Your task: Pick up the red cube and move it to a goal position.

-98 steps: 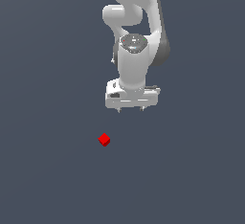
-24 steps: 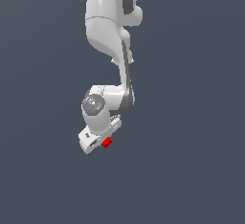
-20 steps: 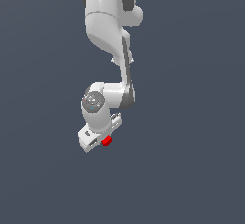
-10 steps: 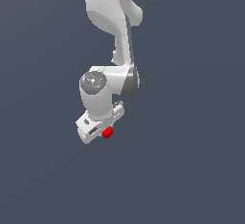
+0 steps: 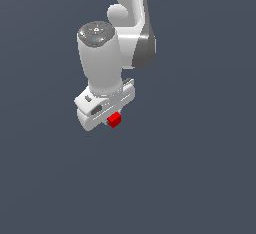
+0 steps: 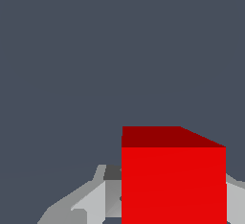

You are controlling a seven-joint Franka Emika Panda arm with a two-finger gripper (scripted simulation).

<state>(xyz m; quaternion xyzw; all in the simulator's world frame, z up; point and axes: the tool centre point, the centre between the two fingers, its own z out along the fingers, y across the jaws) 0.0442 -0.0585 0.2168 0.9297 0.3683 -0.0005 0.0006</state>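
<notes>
- We see the white arm [image 5: 125, 23] reaching down from the top of the exterior view, its wrist section upright and the gripper [image 5: 111, 119] at its lower end, body tilted.
- The red cube [image 5: 114, 120] sits at the underside of the gripper, touching it, toward the exterior view's right end of the gripper body.
- Gripper state: closed on the red cube. In the wrist view the red cube [image 6: 173, 182] fills the near field, with grey-white finger parts [image 6: 91, 201] showing on either side of it.
- In the exterior view the fingers themselves are mostly hidden by the gripper body; we cannot make out their contact faces there.
- Cube faces are plain: one bright front face and one darker face above it in the wrist view.
- Background is uniform dark grey-blue [image 5: 200, 178]; we cannot tell from either view whether the cube is touching the tabletop or is clear of it.
</notes>
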